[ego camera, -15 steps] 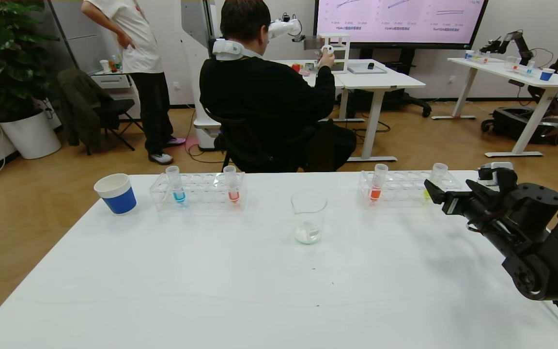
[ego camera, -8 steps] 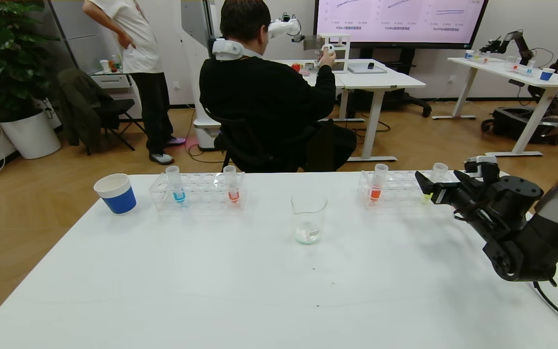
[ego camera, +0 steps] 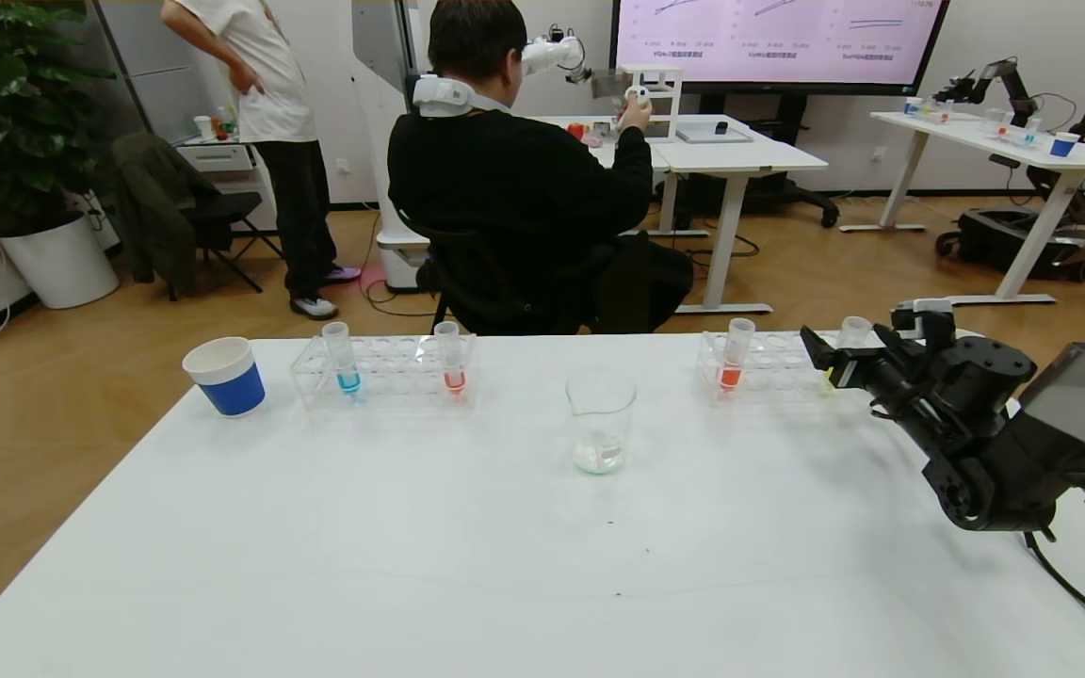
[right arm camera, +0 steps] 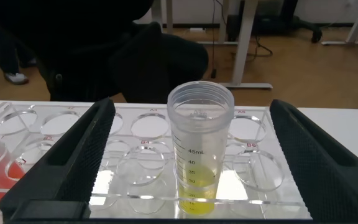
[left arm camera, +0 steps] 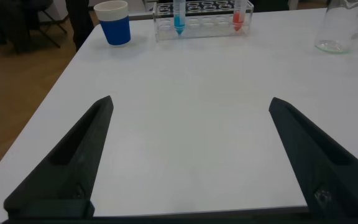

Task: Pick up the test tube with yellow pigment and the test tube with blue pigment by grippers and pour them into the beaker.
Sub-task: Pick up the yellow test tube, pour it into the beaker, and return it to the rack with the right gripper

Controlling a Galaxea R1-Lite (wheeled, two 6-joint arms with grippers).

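The yellow tube [ego camera: 851, 341] stands upright in the right clear rack [ego camera: 769, 372]; the right wrist view shows it [right arm camera: 199, 149] with yellow liquid at its bottom. My right gripper [ego camera: 830, 363] is open, level with the tube, its fingers [right arm camera: 79, 155] wide on either side and not touching it. The blue tube [ego camera: 343, 358] stands in the left rack [ego camera: 382, 372], also in the left wrist view [left arm camera: 179, 15]. The beaker [ego camera: 600, 421] stands mid-table between the racks. My left gripper [left arm camera: 191, 118] is open and empty, low over the near table.
An orange-red tube [ego camera: 734, 356] stands in the right rack and another [ego camera: 451, 358] in the left rack. A blue-and-white paper cup [ego camera: 225, 375] sits at the far left. A seated person [ego camera: 514, 179] is beyond the table's far edge.
My right arm has moved forward and left toward the right rack, bringing its open fingers up around the yellow tube. Tubes, beaker and cup have not moved.
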